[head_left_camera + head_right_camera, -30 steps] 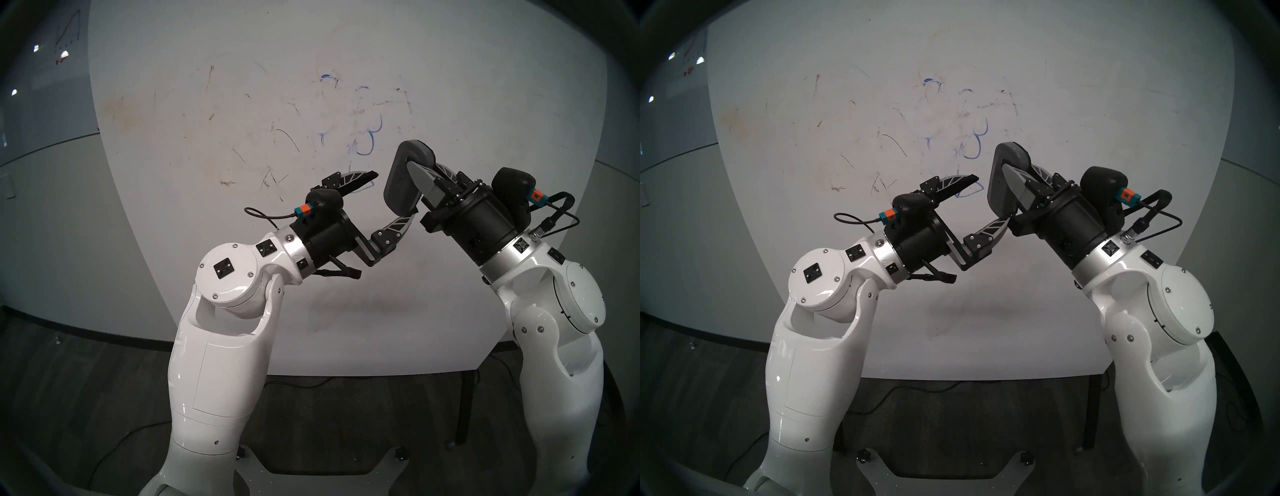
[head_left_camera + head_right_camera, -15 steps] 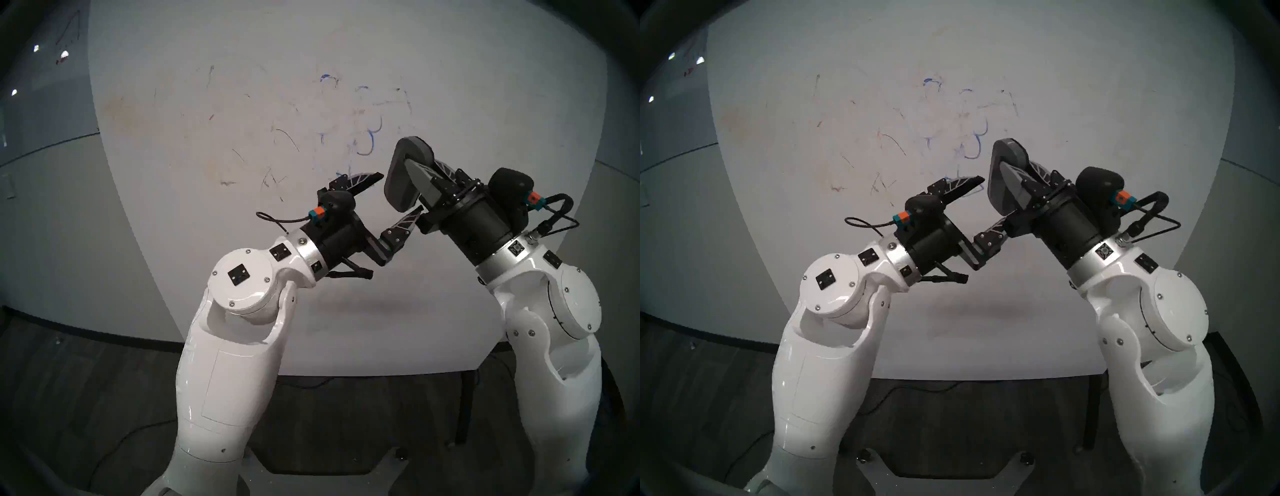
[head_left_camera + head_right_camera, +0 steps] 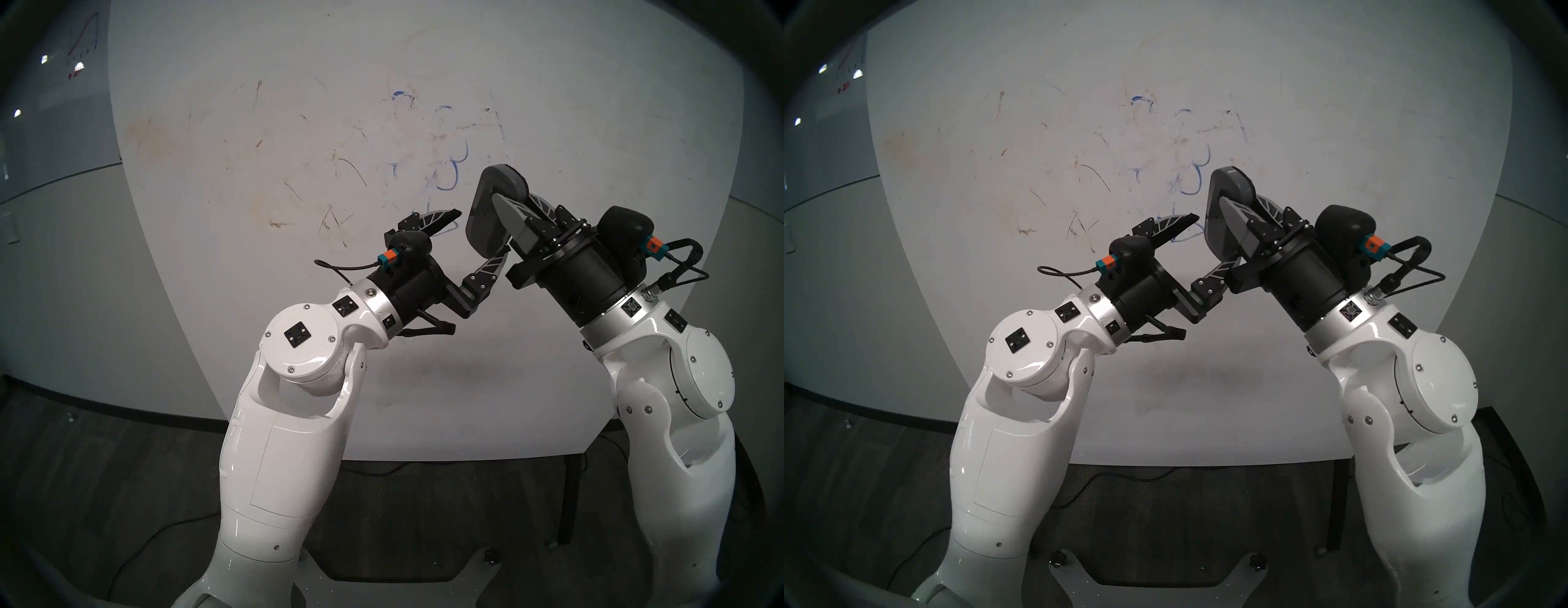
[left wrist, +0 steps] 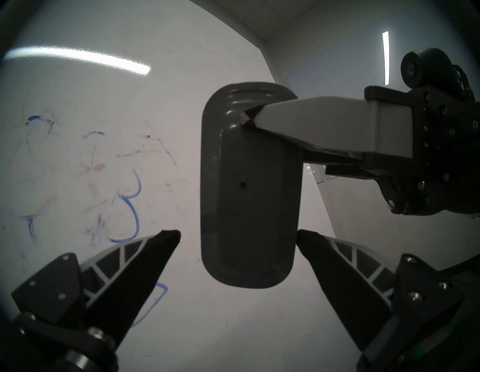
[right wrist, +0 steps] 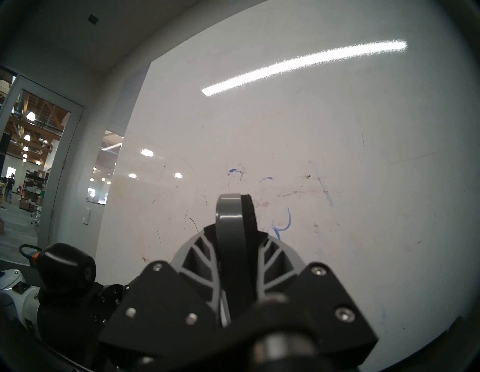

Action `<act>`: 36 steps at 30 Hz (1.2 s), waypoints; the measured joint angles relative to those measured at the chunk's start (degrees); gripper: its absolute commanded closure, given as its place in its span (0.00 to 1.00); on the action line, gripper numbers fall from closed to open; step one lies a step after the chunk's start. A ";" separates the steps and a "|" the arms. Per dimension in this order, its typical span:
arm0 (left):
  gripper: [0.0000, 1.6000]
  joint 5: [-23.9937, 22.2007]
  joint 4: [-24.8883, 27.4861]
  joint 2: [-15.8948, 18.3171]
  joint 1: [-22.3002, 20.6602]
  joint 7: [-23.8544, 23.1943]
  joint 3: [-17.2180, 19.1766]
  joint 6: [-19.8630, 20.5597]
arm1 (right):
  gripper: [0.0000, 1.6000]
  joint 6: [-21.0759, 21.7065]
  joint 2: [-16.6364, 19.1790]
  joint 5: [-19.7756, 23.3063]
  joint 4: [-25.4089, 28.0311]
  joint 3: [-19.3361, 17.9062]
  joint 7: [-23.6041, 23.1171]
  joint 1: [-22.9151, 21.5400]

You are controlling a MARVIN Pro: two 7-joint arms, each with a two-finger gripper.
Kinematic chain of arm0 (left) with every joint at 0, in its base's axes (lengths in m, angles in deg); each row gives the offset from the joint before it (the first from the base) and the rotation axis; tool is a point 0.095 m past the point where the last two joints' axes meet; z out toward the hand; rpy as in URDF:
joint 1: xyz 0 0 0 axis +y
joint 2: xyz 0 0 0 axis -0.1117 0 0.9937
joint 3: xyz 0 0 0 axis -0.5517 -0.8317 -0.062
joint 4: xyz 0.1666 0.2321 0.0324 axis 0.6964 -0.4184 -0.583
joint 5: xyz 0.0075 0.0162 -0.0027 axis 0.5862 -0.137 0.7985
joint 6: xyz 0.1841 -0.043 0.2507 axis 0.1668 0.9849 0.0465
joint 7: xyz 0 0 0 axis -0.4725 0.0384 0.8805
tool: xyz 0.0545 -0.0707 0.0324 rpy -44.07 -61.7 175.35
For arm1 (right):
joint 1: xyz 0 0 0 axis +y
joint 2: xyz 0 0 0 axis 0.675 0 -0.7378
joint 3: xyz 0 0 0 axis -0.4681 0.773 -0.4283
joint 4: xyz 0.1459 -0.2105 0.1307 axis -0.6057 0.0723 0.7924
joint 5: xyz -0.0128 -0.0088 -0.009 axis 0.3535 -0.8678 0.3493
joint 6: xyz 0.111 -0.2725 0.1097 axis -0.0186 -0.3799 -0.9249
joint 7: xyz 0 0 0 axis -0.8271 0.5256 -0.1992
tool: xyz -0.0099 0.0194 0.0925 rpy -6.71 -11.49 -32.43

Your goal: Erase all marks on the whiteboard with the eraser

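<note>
Right tool (image 3: 507,204) is clamping the eraser (image 3: 488,220) while left tool (image 4: 237,237), fingers spread, is straddling its lower end — closing squarely should secure the handover before wiping the marks (image 3: 452,174).

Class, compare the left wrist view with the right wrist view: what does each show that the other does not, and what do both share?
Only the left wrist view shows the eraser's broad smooth face with its tiny dot, and the open left gripper flanking its lower end without touching it.

Only the right wrist view shows the eraser edge-on, clamped in the right gripper, plus a glass door into a lit hall.

Both show the whiteboard and the blue marks left on it.
</note>
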 measured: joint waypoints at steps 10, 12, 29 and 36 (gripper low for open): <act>0.55 -0.47 -0.04 0.00 -0.09 0.32 -0.72 0.00 | 1.00 -0.57 -0.34 0.09 0.01 -0.36 -0.72 0.08; 0.56 -0.50 -0.02 0.00 -0.09 0.39 -0.75 -0.02 | 1.00 -0.65 -0.41 0.09 0.01 -0.35 -0.79 0.10; 1.00 -0.89 0.76 0.19 0.15 0.31 0.18 0.80 | 1.00 -0.90 -0.78 0.01 0.01 0.63 -1.04 0.12; 1.00 -1.59 1.29 0.21 0.20 -0.39 0.82 2.26 | 0.55 -0.86 -0.81 0.11 0.02 0.79 -1.28 0.18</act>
